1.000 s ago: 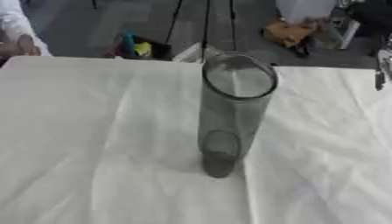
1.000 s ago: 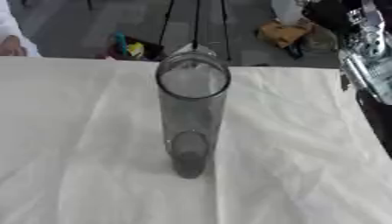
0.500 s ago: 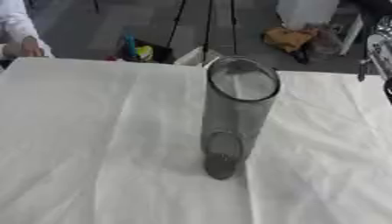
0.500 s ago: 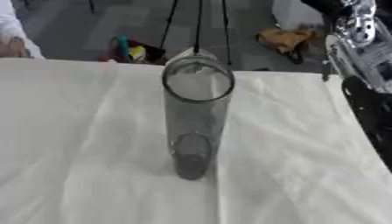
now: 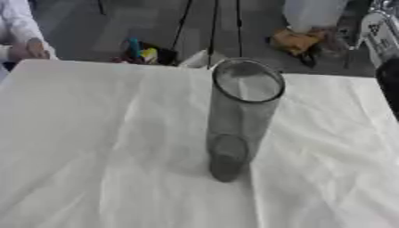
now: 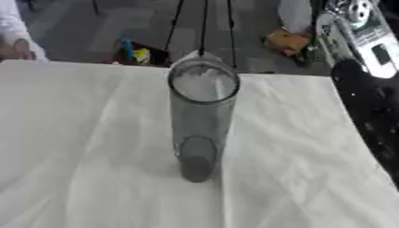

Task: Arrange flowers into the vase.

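Observation:
A tall cylindrical vase [image 5: 240, 120] of grey see-through material stands upright in the middle of the table, with nothing in it. No flowers show in either view. My right arm [image 6: 366, 111], black with a silver joint [image 6: 357, 31] above it, runs along the right edge in the right eye view, to the right of the vase and apart from it. Its hand lies outside both views. Nothing of my left arm or hand shows.
A creased white cloth [image 5: 93, 138] covers the whole table. Beyond the far edge, on the floor, are thin black stand legs [image 5: 212, 26], a small heap of colourful items [image 5: 140, 51] and an orange-brown bundle [image 5: 292, 40].
My right arm has come further into the picture along the right edge. The vase has not moved; the views have shifted slightly.

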`<state>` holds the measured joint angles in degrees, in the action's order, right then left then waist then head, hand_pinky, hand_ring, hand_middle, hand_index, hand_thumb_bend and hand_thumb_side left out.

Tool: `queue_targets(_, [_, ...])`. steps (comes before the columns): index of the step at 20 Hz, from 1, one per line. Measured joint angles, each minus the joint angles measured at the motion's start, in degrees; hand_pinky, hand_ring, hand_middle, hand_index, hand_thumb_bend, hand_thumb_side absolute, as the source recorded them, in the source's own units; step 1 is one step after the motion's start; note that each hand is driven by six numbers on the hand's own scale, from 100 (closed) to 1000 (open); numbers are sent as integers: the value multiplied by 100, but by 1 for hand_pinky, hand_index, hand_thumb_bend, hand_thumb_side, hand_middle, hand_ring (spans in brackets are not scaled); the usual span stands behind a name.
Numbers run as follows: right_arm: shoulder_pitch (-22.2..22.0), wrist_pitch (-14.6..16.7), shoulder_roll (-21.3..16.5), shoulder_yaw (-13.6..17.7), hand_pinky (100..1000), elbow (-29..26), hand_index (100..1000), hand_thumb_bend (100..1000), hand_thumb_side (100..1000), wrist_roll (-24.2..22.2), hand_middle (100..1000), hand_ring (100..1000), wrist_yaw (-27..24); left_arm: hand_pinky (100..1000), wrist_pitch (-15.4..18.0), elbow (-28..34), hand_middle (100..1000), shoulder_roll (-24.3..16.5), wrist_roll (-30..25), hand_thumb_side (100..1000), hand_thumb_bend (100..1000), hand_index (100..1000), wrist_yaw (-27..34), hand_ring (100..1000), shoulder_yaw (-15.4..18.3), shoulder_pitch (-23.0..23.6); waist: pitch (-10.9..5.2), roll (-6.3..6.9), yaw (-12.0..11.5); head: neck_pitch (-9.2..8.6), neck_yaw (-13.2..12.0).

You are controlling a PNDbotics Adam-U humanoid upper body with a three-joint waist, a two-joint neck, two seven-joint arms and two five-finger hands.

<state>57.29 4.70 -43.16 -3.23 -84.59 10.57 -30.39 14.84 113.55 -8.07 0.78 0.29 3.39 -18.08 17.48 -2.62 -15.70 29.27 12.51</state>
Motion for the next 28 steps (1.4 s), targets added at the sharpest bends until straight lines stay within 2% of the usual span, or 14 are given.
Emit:
queue_targets(11, [381, -369, 203, -1, 100, -123, 112, 100, 183, 462, 100, 100, -767, 563, -22, 0, 705, -48, -20, 1000, 100, 913, 40, 700, -33, 36, -127, -35, -69, 46, 27])
queue_targets(12, [406, -404, 228, -1, 100, -140, 112, 100, 156, 510, 100, 100, -820, 563, -23, 0, 706, -49, -21, 1000, 100, 913, 44, 700, -34, 36, -138, -35, -75, 46, 29])
queue_targets(14, [442, -455, 281, -1, 100, -172, 112, 100, 186, 608, 100, 100, -913, 563, -24, 0, 705, -49, -22, 1000, 100, 913, 53, 699, -36, 36, -157, -35, -88, 46, 41])
queue_targets(28, [682, -858, 853, 39, 100, -408, 113, 100, 199, 1201, 100, 100, -1615, 562, -49, 0, 703, -51, -47, 1000, 100, 912, 123, 699, -70, 36, -234, -35, -161, 46, 121])
